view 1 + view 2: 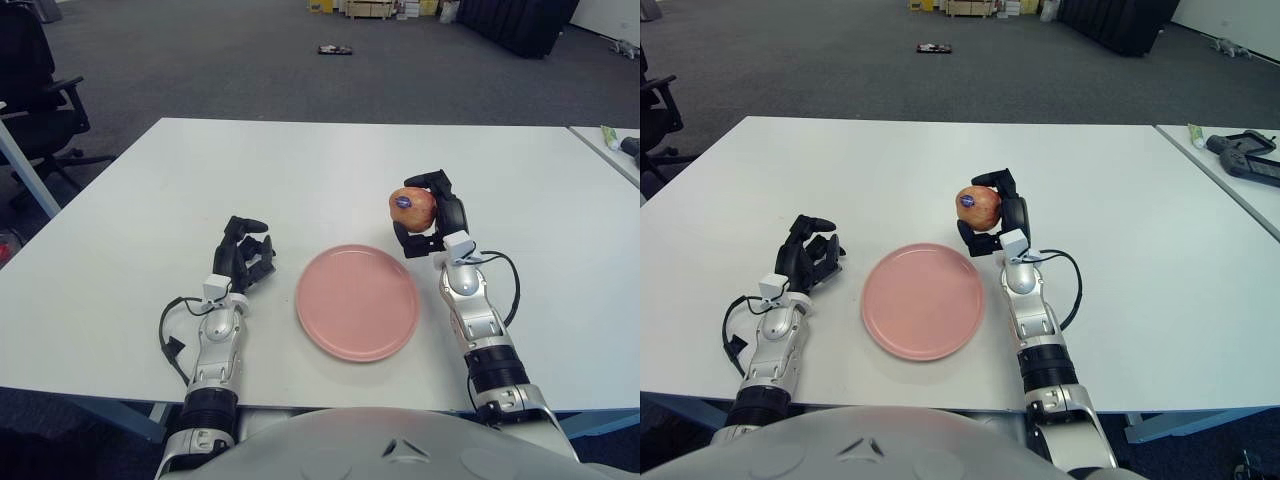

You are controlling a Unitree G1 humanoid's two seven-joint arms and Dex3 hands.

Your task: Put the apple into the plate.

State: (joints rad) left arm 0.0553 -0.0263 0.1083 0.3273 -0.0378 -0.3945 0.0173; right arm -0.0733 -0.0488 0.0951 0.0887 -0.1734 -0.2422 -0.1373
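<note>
A red-orange apple (412, 206) with a small blue sticker is held above the white table (330, 170), just past the right rim of the pink plate (357, 301). My right hand (428, 212) is shut on the apple, its fingers wrapped around the far and right sides. The plate lies flat near the table's front edge and holds nothing. My left hand (245, 255) shows to the left of the plate, fingers curled, holding nothing.
A second table with a green tube (606, 134) and a dark device (1246, 157) stands at the far right. An office chair (35, 90) is at the far left. Boxes and a small object lie on the grey floor beyond.
</note>
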